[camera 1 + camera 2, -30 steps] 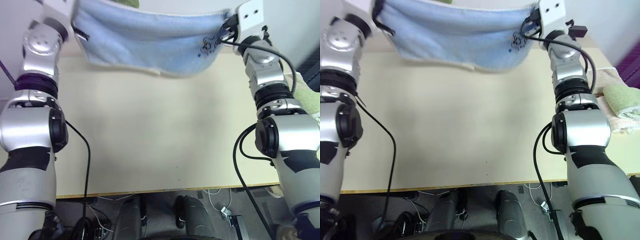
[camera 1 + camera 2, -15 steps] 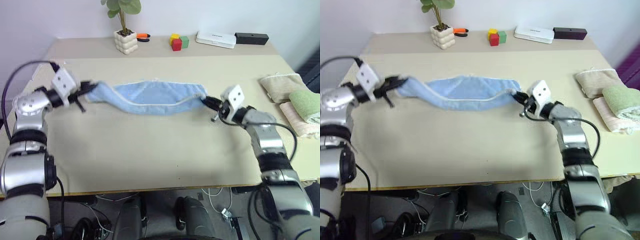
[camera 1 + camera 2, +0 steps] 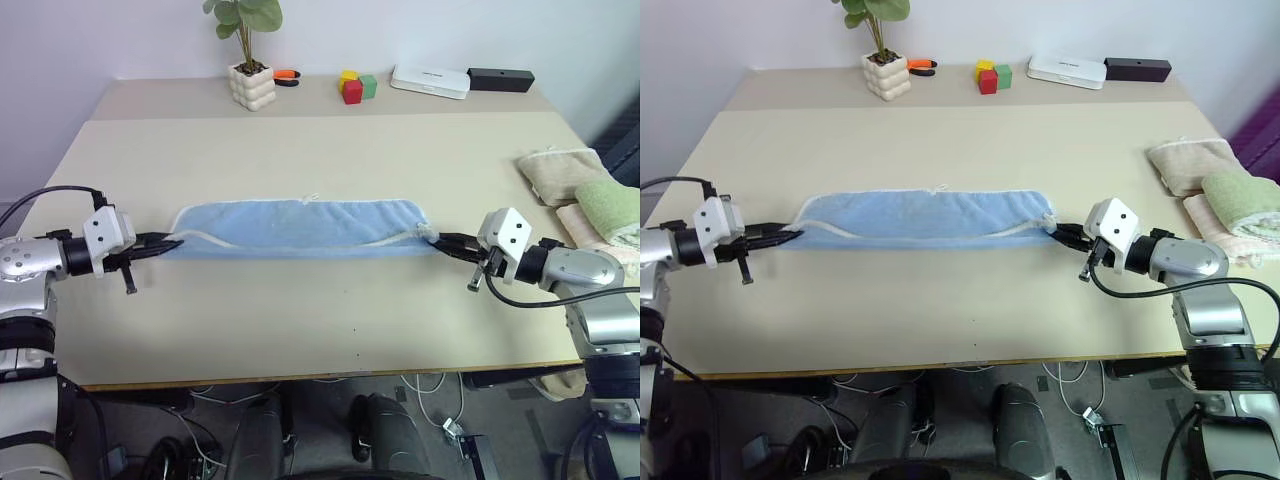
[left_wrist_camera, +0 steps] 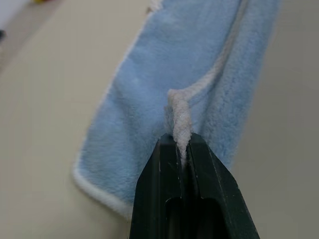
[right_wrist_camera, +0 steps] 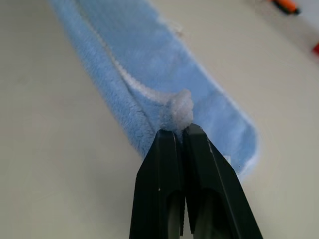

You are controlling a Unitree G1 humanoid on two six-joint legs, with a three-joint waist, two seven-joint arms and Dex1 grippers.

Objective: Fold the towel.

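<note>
Lowered since earlier: towel, now lying partly on table, held edge still raised.
Left gripper pinching its 9 o'clock end, right gripper pinching its 3 o'clock end.

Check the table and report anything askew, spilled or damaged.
Nothing stands out. The towel lies only partly on the table, its near edge held up between the left gripper and the right gripper, each shut on a trimmed corner. No spill or damage is visible.

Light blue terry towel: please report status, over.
Left gripper and right gripper shut on light blue terry towel. Towel doubled over, lying partly on beige table, held edge still raised. Nothing in the way.
</note>
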